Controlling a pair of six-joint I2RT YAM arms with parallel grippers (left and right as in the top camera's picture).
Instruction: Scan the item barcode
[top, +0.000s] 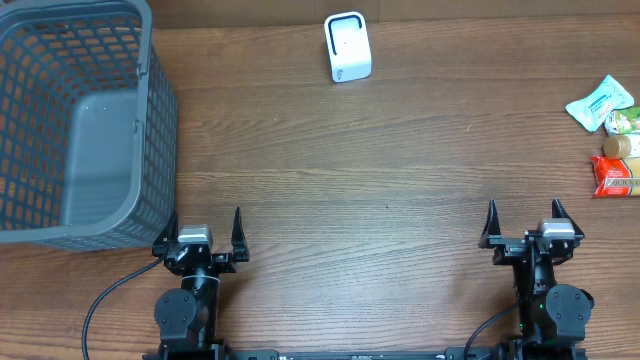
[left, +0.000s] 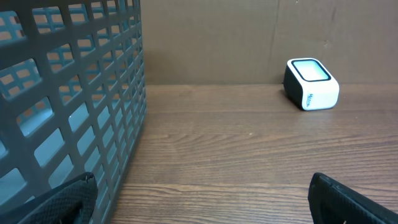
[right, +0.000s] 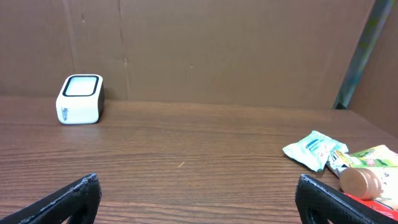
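Note:
A small white barcode scanner (top: 348, 47) with a black-edged window stands at the back of the table, also seen as the scanner (left: 311, 84) and the scanner (right: 79, 99) from the wrists. The items lie at the right edge: a mint-green packet (top: 598, 102), a bottle with a tan cap (top: 622, 146) and a red packet (top: 618, 176). From the right wrist, the green packet (right: 313, 150) and the tan cap (right: 360, 183) show at right. My left gripper (top: 205, 237) and right gripper (top: 523, 226) hover open near the front edge, nothing between their fingers.
A large grey plastic basket (top: 70, 120) fills the back left corner, its mesh wall (left: 68, 106) close beside my left gripper. A brown cardboard wall backs the table. Bare wood lies between the grippers and the scanner.

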